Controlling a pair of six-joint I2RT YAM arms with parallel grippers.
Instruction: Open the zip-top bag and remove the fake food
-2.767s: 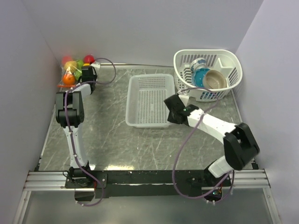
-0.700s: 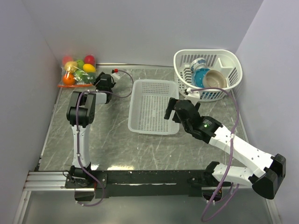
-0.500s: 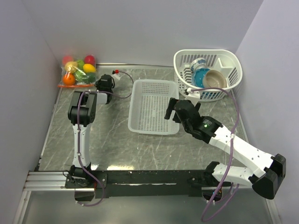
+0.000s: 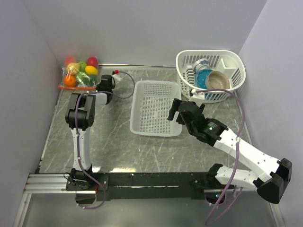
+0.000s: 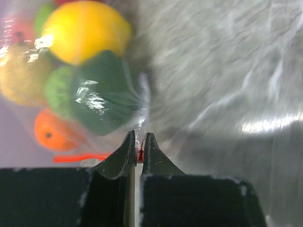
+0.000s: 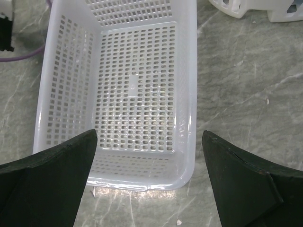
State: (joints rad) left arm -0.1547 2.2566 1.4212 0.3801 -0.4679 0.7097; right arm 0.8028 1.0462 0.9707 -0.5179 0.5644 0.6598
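Observation:
The zip-top bag (image 4: 79,74) lies in the far left corner, full of fake food (image 4: 90,70). Through the clear plastic the left wrist view shows a yellow fruit (image 5: 85,30), a dark green one (image 5: 102,92) and an orange one (image 5: 54,135). The orange-red zip strip (image 5: 78,157) runs along the bag's near edge. My left gripper (image 5: 138,145) is shut on the bag's right corner, with the red end of the strip pinched between the fingers. My right gripper (image 6: 149,135) hangs open over the near end of the white slotted tray, holding nothing.
A white slotted tray (image 4: 156,108) sits mid-table, its rim (image 6: 185,94) under my right gripper. A round white basket (image 4: 232,64) with blue and tan dishes stands at the back right. Walls close in on the left and behind the bag.
My left gripper has shifted a little to the right and closed on the bag's corner. The right arm has hardly moved.

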